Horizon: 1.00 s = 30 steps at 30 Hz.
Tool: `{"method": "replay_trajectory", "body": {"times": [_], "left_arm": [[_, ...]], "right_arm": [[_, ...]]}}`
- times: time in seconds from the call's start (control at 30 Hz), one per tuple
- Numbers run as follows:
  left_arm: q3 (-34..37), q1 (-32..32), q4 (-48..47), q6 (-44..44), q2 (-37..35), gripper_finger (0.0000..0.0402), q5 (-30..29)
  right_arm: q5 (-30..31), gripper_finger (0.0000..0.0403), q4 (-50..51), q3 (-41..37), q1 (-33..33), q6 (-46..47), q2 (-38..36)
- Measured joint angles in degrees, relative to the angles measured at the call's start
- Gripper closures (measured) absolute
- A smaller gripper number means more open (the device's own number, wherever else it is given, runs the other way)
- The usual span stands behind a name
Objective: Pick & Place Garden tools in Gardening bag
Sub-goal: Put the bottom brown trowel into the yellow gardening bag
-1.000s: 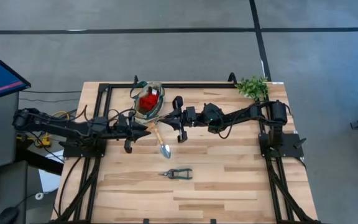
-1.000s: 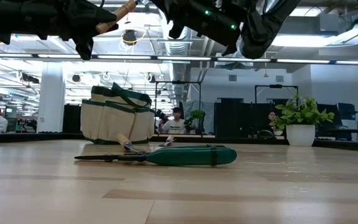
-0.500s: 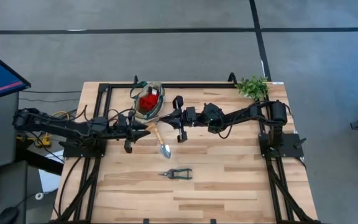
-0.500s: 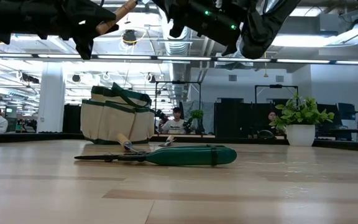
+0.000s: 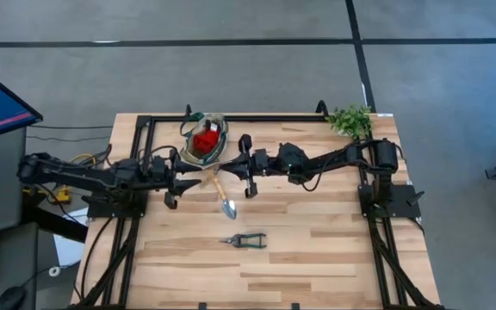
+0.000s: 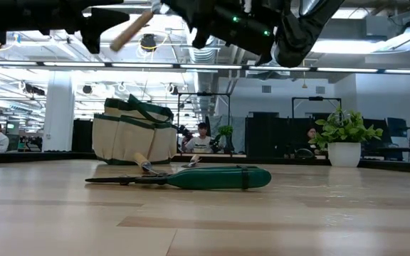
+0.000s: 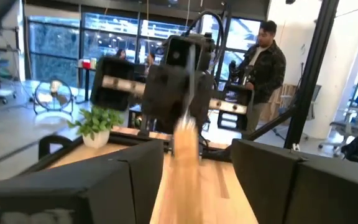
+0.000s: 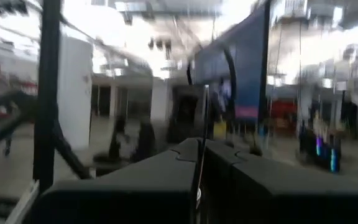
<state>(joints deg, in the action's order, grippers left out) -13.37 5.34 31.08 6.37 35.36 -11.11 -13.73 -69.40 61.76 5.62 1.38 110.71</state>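
Note:
A wooden-handled trowel hangs in the air between my two grippers, above the table's far middle. My right gripper is shut on its metal end. My left gripper is open; its fingers stand on either side of the wooden handle without touching it. The beige gardening bag with green trim stands at the far edge, something red inside it. A second trowel and the pruning shears lie flat on the table. My right gripper pinches the trowel's metal end between its two shut fingers, coming level from the table's right. In the right wrist view only a thin metal edge shows between them. The trowel is lifted clear, its wooden handle slanting down toward my left gripper.
A leafy plant in a white pot stands at the far right corner. A black frame runs along the table's far and side edges. A person stands beyond the table. Bare wood lies on the near side.
My left gripper has opened, let go of the trowel's wooden handle and drawn back a little toward the table's left edge. The trowel stays aloft in my right gripper, and its freed handle end has dipped slightly.

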Motion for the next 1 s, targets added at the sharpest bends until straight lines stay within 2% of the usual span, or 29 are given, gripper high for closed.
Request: {"method": "replay_trajectory", "body": {"times": [0.1,0.27,0.47,0.83,1.0], "left_arm": [[0.0,0.0,-1.7,-0.4,-1.9,0.0220,0.0],[0.0,0.0,-3.2,-0.5,-4.1,0.0235,0.0],[0.0,0.0,-3.6,-0.5,-5.5,0.0258,0.0],[0.0,0.0,-5.8,-0.1,-5.8,0.0284,1.1],[0.0,0.0,-5.7,0.0,-6.1,0.0290,2.1]], "right_arm": [[1.6,0.0403,6.3,0.0,0.6,-0.7,-1.0],[9.0,0.0403,15.4,0.5,0.4,-6.1,-3.1],[11.0,0.0403,21.2,2.7,0.8,-9.0,-3.6],[11.3,0.0403,25.0,2.8,4.7,-7.5,-3.5],[12.3,0.0403,22.2,3.2,5.0,-7.8,-0.1]]}}
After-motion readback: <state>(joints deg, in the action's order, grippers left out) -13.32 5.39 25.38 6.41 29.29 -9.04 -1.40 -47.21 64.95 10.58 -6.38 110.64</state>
